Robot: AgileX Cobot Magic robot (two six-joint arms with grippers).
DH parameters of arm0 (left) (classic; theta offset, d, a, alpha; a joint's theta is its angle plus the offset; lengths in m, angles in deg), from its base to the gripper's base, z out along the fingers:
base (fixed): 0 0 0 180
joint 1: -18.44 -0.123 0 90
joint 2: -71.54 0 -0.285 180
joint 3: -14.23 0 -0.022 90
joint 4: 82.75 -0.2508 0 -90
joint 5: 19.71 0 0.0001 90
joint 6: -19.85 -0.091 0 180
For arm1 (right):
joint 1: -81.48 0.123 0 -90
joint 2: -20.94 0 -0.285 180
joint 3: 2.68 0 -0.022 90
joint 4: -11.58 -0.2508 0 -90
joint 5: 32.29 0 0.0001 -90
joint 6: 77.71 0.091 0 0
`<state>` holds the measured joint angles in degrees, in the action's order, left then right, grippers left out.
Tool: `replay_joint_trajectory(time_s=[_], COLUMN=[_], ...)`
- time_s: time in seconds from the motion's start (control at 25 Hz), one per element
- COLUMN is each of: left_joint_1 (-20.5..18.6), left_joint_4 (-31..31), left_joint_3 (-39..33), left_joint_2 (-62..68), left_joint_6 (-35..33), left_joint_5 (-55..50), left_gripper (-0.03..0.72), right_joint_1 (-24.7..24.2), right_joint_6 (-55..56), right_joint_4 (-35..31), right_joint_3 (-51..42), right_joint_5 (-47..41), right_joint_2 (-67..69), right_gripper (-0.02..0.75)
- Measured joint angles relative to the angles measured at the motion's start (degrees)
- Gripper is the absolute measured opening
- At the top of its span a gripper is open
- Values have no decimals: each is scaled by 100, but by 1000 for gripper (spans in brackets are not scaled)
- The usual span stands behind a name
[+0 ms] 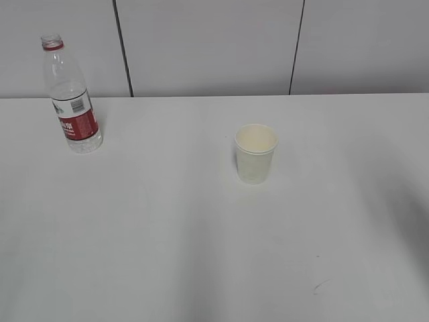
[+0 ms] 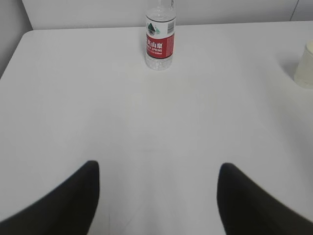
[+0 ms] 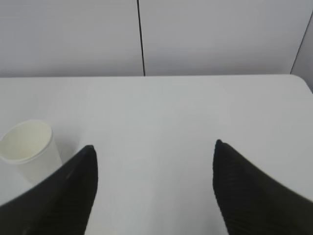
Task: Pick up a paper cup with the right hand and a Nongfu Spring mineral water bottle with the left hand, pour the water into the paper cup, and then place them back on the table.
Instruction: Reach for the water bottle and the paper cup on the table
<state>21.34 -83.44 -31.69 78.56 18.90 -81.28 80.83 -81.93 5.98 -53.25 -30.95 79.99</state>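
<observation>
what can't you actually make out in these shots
- Water level in the bottle: clear plastic on a pale wall, exterior view, too faint to tell.
- Bottle top: cut off by the upper edge in the left wrist view.
- Paper cup: cropped by the right edge in the left wrist view.
- Cup base: hidden behind the right pincer finger, right wrist view.
- Both arms: absent from the exterior view; the left pincer shows only blurred tips.

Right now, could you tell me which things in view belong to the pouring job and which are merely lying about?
Belonging to the job:
- Nongfu Spring mineral water bottle, upright, uncapped
- paper cup, upright, standing apart from the bottle
- left tool, open
- right tool, open
- table

Just lying about:
- nothing loose; only a small dark scuff mark on the table
</observation>
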Motion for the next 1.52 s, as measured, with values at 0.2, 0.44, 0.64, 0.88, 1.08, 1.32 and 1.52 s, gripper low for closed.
replay_joint_trajectory(time_s=[0.2, 0.44, 0.64, 0.88, 1.08, 1.32, 1.52], left_joint_1=[0, 0, 0, 0, 0, 0, 0], left_joint_4=[0, 0, 0, 0, 0, 0, 0], left_joint_3=[0, 0, 0, 0, 0, 0, 0], left_joint_2=[0, 0, 0, 0, 0, 0, 0], left_joint_6=[0, 0, 0, 0, 0, 0, 0], left_joint_5=[0, 0, 0, 0, 0, 0, 0], left_gripper=[456, 456, 456, 456, 456, 456, 456], right_joint_1=[0, 0, 0, 0, 0, 0, 0], right_joint_6=[0, 199, 236, 281, 375, 719, 1213], right_joint_4=[-2, -12, -12, 69, 798, 1584, 2041], right_joint_3=[-200, -1019, -1244, -1244, -1244, -1244, -1244], right_joint_5=[1175, 2776, 3065, 3192, 3190, 3190, 3307], right_joint_2=[423, 461, 461, 534, 678, 690, 899], right_gripper=[531, 531, 529, 529, 529, 529, 566])
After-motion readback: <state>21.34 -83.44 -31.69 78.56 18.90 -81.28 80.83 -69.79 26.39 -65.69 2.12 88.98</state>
